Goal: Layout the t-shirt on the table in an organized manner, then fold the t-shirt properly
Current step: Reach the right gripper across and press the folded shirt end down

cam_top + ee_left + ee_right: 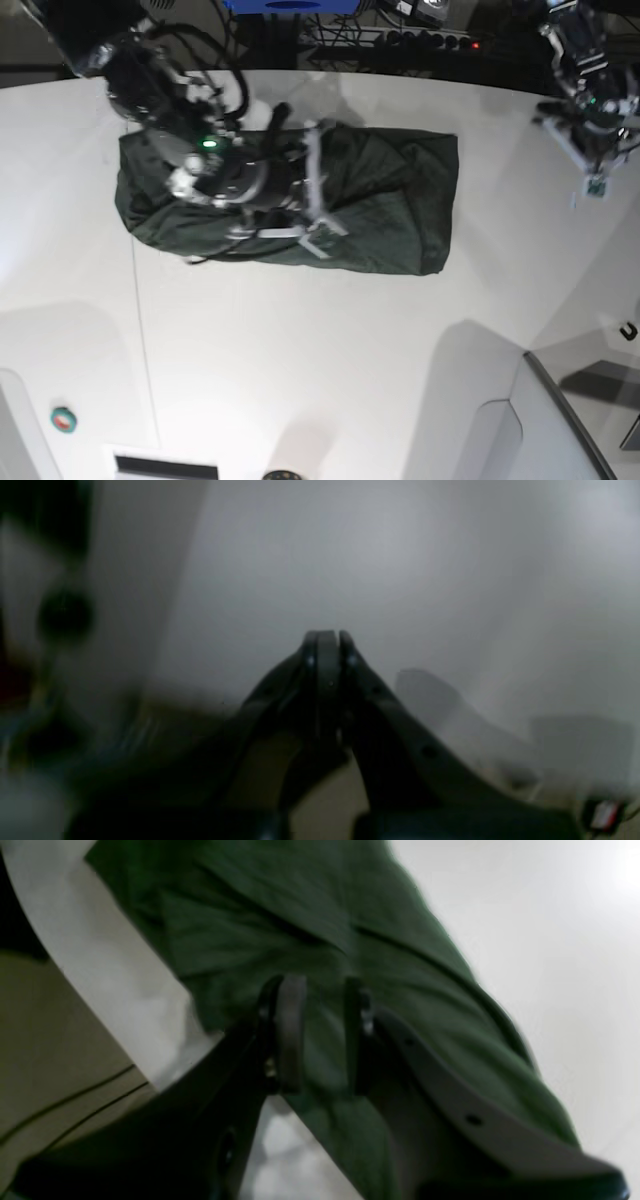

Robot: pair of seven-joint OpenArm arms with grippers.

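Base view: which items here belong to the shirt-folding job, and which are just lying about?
Part of the job:
- t-shirt, dark green, bunched in a long heap
- table, white
- right gripper, jaws apart, over the shirt
- left gripper, shut, away from the shirt

Just lying about:
- small round green and red object near the table's edge

both wrist views dim & soft w/ motion smear, left one esp murky, bg all out of focus. base view sharper, evenly lit from above; large glossy white tabletop (330, 360) shows mild glare + soft grey arm shadows. wrinkly dark green cotton t-shirt (380, 200) reads nearly black, folds barely visible.
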